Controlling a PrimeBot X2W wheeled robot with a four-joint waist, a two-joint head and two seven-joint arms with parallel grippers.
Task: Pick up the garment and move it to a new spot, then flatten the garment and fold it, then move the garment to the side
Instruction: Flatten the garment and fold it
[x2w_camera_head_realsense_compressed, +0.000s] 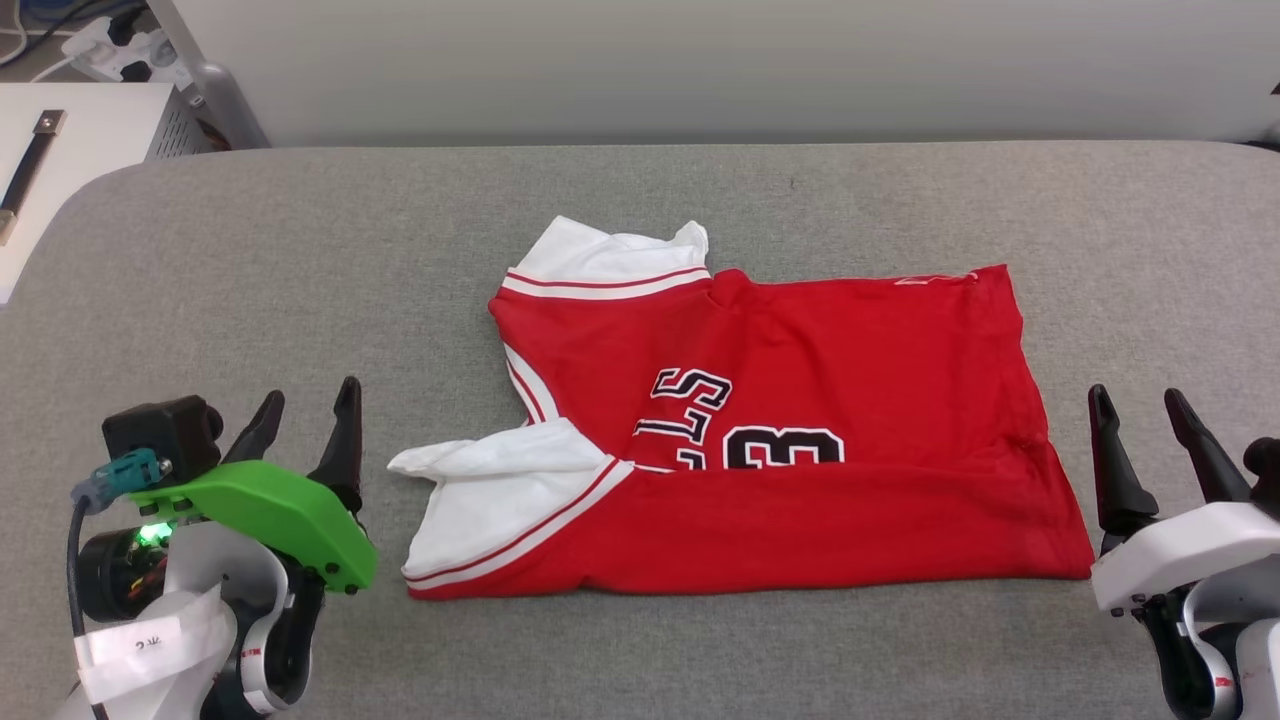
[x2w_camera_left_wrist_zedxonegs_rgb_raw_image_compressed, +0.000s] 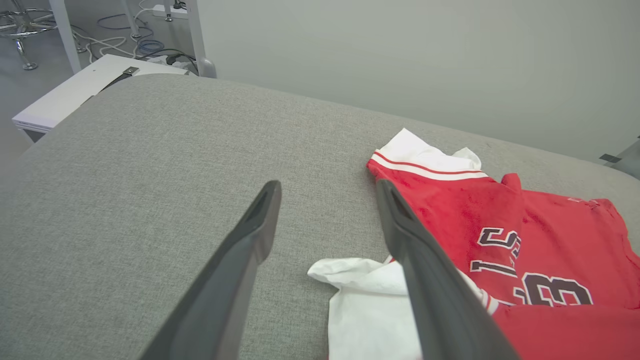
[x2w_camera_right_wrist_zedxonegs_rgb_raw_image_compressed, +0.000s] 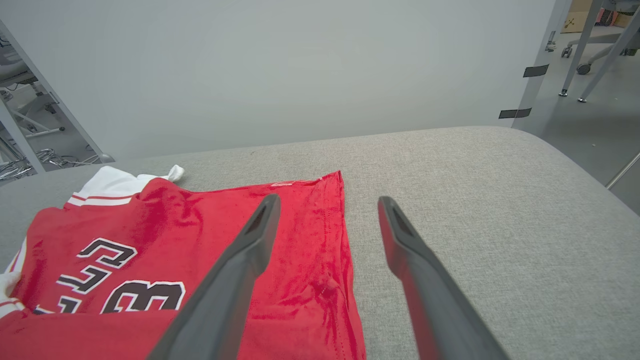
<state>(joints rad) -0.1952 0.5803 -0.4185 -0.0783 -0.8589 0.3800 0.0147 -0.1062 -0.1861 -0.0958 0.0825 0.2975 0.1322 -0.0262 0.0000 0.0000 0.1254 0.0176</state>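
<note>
The garment (x2w_camera_head_realsense_compressed: 800, 400) lies mid-table between my two pincers, its long axis running from the table's left edge toward its right edge; the collar and white sleeves point to my left, the hem to my right. Its near long edge is folded up over the front, so the lettering and number show only in part. My left gripper (x2w_camera_head_realsense_compressed: 308, 395) stands wide open and empty by the near-left corner, fingers aimed at the far edge, just beside the near white sleeve (x2w_camera_head_realsense_compressed: 480, 500) but apart from it. My right gripper (x2w_camera_head_realsense_compressed: 1137, 392) is equally wide and empty by the near-right corner, just beside the hem (x2w_camera_head_realsense_compressed: 1040, 420), also not touching. Neither arm is clearly nearer; each owns one short end, which I judge is what the next move turns on. A fold across the long axis would need the sleeve end carried over toward the hem, or the reverse.

Room is generous; the table (x2w_camera_head_realsense_compressed: 300, 250) is bare grey padding from the garment to the far edge, toward the far-left corner and along the right edge, with a narrower strip at the near edge. The far sleeve is rumpled and may need smoothing first.
</note>
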